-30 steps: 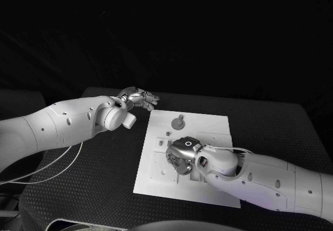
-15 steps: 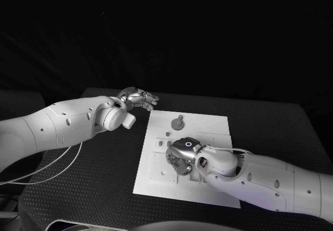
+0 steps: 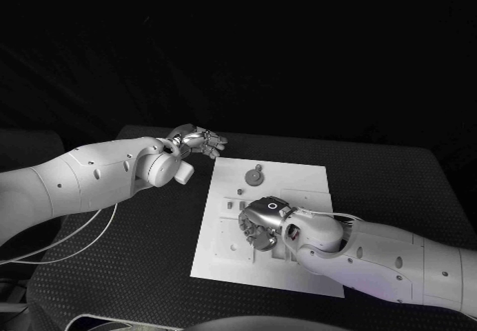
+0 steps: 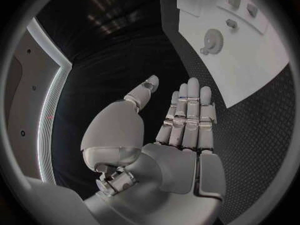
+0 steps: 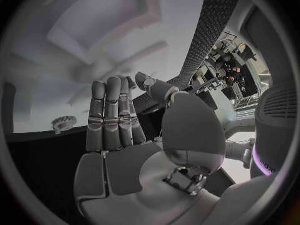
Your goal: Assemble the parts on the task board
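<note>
Task board lies mid-table on the black table, long side running away from the robot. A gear sits at the board's far end; small parts are scattered along the board's left strip. Judged partway at best: several pieces look unseated.

Right hand hovers low over the board's middle, fingers curled and together, holding nothing. Left hand is off the board's far left corner, flat and open, empty.

Open table lies on both sides of the board; its near right corner shows just below the right arm.
</note>
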